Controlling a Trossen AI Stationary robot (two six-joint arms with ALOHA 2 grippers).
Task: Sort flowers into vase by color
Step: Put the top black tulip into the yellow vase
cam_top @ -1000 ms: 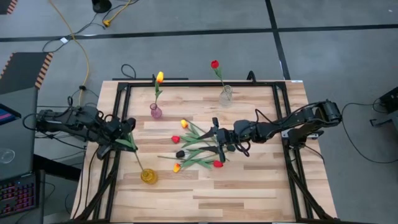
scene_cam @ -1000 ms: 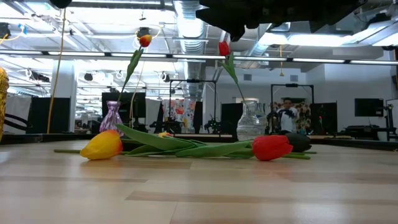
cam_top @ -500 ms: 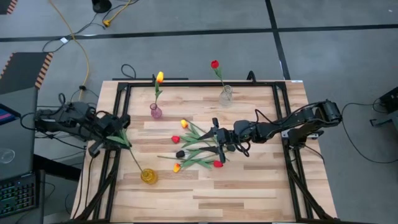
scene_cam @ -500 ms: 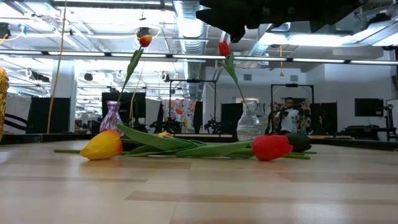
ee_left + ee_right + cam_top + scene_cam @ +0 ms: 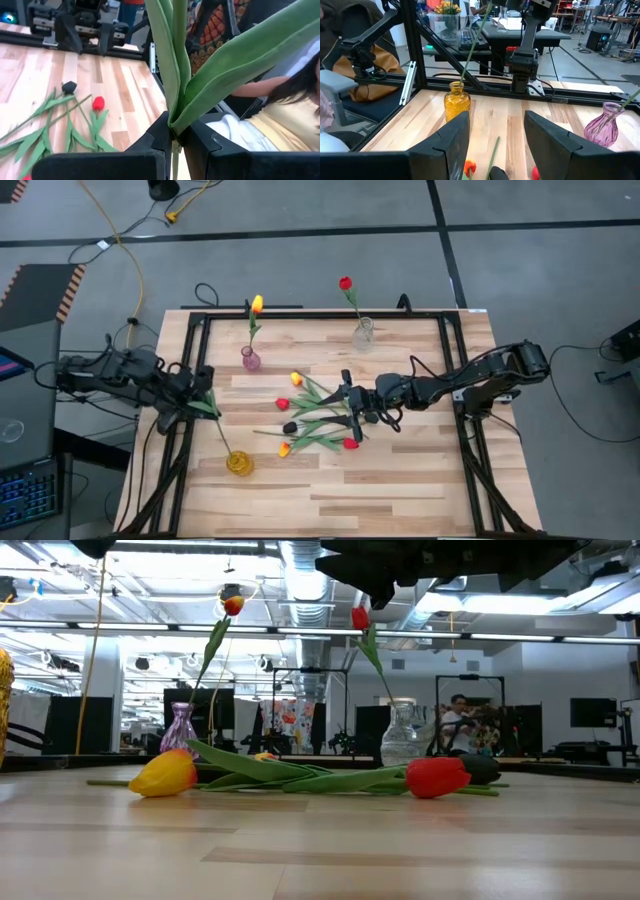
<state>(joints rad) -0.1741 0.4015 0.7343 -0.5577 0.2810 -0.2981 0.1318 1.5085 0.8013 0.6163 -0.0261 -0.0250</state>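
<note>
Back toward the amber glass vase [image 5: 238,463] swings the left gripper [image 5: 203,402], clamped on a green tulip stem [image 5: 222,436] reaching into it; right gripper [image 5: 345,404] hovers wide over loose tulips [image 5: 305,420].

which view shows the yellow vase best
The right wrist view: the yellow vase stands whole and near, a green stem rising from it. The high view shows it small from above; the low view catches only a sliver at the edge.
</note>
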